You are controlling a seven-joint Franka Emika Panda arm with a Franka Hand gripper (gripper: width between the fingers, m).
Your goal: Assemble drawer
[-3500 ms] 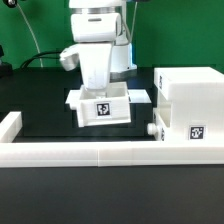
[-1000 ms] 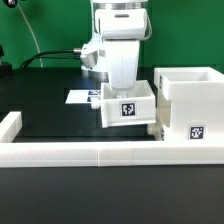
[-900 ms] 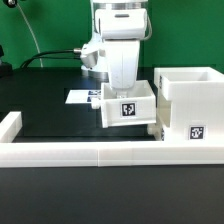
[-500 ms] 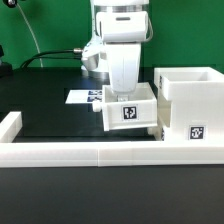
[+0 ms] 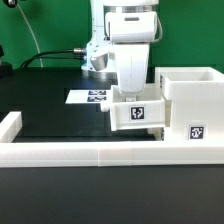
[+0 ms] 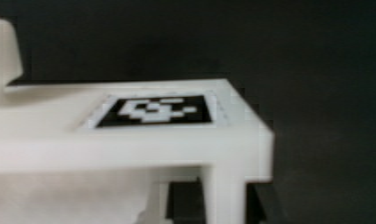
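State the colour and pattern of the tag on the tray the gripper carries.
A black-and-white square tag on the white tray; clearest in the exterior view.

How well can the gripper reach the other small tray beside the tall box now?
Probably not yet. The gripper looks busy with one tray, which hangs over the other tray beside the tall box and covers it from above. It would likely have to place its load first.

No words readable (only coded tags, perhaps blurred) on tray [image 5: 137,113], housing [image 5: 194,110].
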